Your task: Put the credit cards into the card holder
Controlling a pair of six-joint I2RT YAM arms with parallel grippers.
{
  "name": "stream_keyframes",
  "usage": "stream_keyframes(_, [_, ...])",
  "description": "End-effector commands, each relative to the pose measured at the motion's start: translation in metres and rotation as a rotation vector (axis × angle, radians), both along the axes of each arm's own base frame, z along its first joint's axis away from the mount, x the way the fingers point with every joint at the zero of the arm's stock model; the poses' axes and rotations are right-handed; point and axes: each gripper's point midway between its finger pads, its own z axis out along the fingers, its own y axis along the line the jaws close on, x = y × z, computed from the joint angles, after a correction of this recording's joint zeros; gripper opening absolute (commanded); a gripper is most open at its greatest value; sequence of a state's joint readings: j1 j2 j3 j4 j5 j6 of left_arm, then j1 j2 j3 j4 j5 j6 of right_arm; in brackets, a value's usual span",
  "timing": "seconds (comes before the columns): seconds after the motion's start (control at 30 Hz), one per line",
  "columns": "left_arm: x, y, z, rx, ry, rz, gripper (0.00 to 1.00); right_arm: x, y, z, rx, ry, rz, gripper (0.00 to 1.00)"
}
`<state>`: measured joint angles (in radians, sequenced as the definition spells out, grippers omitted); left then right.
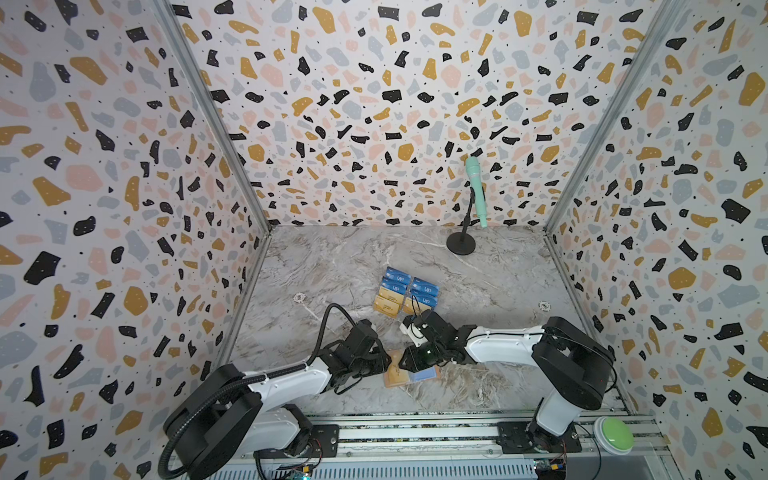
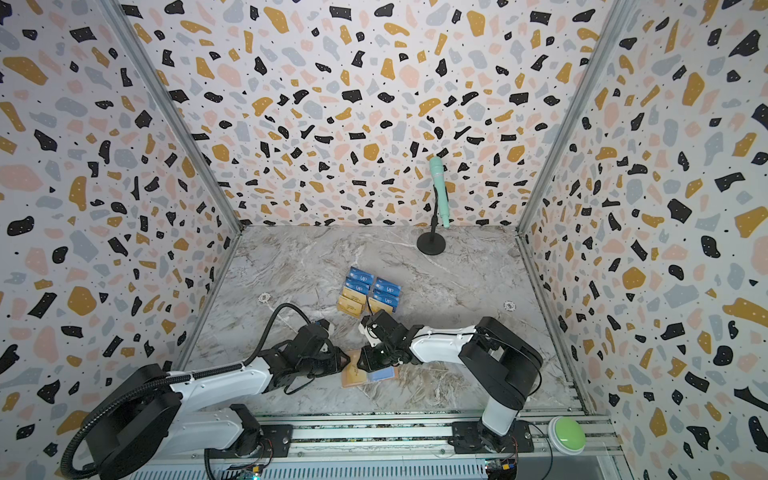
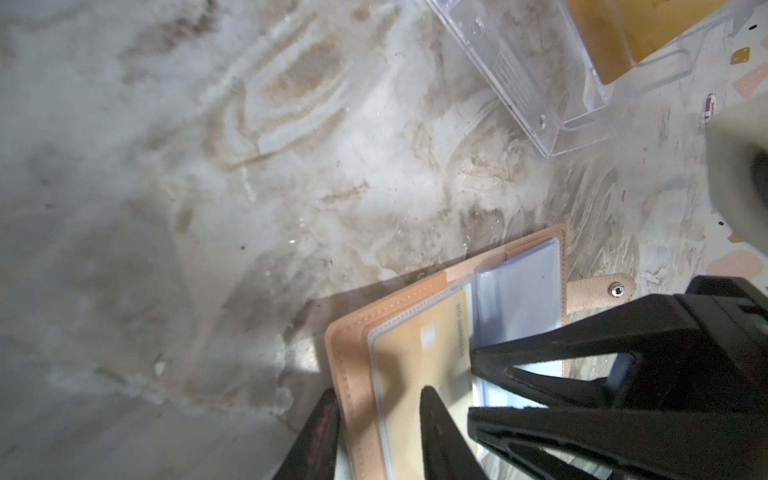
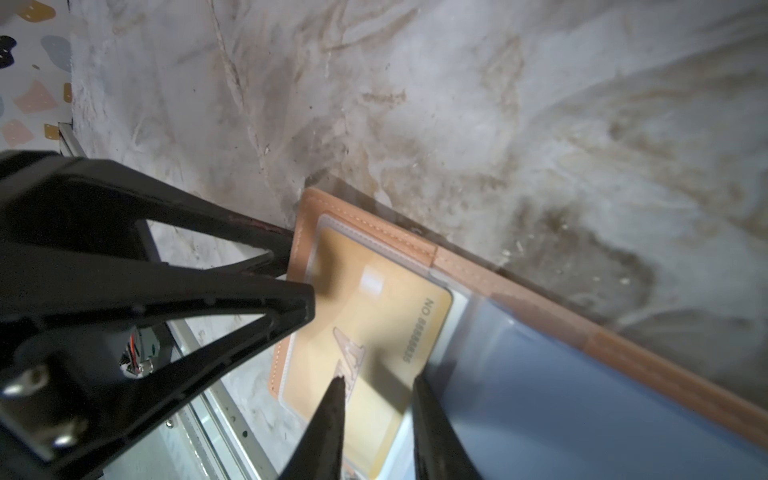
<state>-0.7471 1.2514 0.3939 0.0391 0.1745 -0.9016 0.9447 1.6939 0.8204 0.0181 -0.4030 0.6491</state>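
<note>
Now, table (image 1: 332, 266): marble top; both my arms work toward its near edge.
Clear stand (image 3: 536, 95): upright farther back, around the middle of the table, with blue and gold credit cards (image 1: 397, 277) in its tiers.
Card holder (image 3: 347, 374): lying open and flat on the table between my two grippers, sleeves facing up. The right-hand page is a plain pale blue sleeve with no card in it.
Left gripper (image 3: 378, 392): jaws apart, straddling the holder's outer edge, one tip just off the leather and the other on the sleeve. I judge it is steadying the holder, not clamping it.
Right gripper (image 4: 379, 380): jaws apart over the spine side of the gold card, gripping nothing that I can see.
Gold card (image 4: 374, 332): inside the left-hand sleeve, its long edge along the spine. I cannot tell whether it is fully home.
Snap tab (image 3: 602, 291): undone, lying flat beyond the right-hand page.
Step in hand: seating the gold card and letting it go, I reckon.
Next move: lift my right gripper straight clear without dragging the card out. Then go to the stand for another card, with the left holding the holder down.
</note>
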Motion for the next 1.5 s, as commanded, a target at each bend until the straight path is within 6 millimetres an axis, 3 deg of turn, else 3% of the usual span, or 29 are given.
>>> stream_keyframes(0.0, [0.002,-0.002,0.002,-0.005,-0.008,-0.008,0.35,-0.005,0.010,0.010,0.062,0.016,0.024,0.29])
stream_keyframes(0.17, [0.002,-0.001,0.002,-0.001,-0.008,-0.006,0.35,-0.006,0.015,0.021,0.114,0.020,0.024,0.29])
stream_keyframes(0.3, [0.006,0.009,0.007,0.067,-0.039,-0.005,0.36,0.006,0.003,0.034,0.097,-0.028,-0.014,0.29])
stream_keyframes(0.4, [0.012,0.025,0.019,0.165,-0.073,0.020,0.36,0.016,-0.009,0.044,0.084,-0.071,-0.037,0.29])
stream_keyframes(0.47, [0.014,0.026,0.030,0.177,-0.092,0.014,0.37,0.020,-0.017,0.043,0.062,-0.080,-0.044,0.28])
stream_keyframes(0.53, [0.015,0.015,0.039,0.121,-0.095,-0.003,0.37,0.022,-0.028,0.036,0.030,-0.079,-0.048,0.26])
stream_keyframes(0.67, [0.012,-0.026,0.057,-0.095,-0.087,-0.057,0.37,0.025,-0.047,0.025,-0.008,-0.082,-0.065,0.22])
stream_keyframes(0.8, [0.010,-0.056,0.064,-0.224,-0.059,-0.078,0.37,0.025,-0.063,0.015,-0.035,-0.078,-0.082,0.20])
stream_keyframes(1.0, [0.005,-0.082,0.054,-0.322,-0.006,-0.085,0.37,0.019,-0.076,0.002,-0.069,-0.062,-0.093,0.18])
stream_keyframes(1.47, [0.001,-0.079,0.020,-0.259,0.058,-0.074,0.37,0.017,-0.088,-0.009,-0.109,-0.055,-0.109,0.18])
